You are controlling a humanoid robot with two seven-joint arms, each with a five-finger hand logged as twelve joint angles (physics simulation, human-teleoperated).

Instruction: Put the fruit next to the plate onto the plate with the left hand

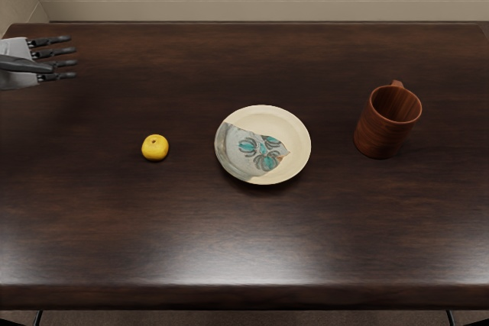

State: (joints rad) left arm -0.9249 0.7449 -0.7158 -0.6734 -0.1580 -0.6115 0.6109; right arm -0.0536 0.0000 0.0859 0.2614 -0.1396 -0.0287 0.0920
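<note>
While left hand (pixel 30 61) hovers, fingers (pixel 57 51) spread, yellow fruit (pixel 155 146) beside teal-patterned plate (pixel 294 131)

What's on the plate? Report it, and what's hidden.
Nothing lies on the plate; only its teal pattern shows. The yellow fruit sits apart, on the table to its left. The plate hides the table beneath.

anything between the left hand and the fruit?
Nothing: in the head view only bare table separates the open left hand from the yellow fruit.

Glossy dark wood table (pixel 244 250), wooden mug (pixel 386 121), glazed ceramic plate (pixel 294 131)
</note>
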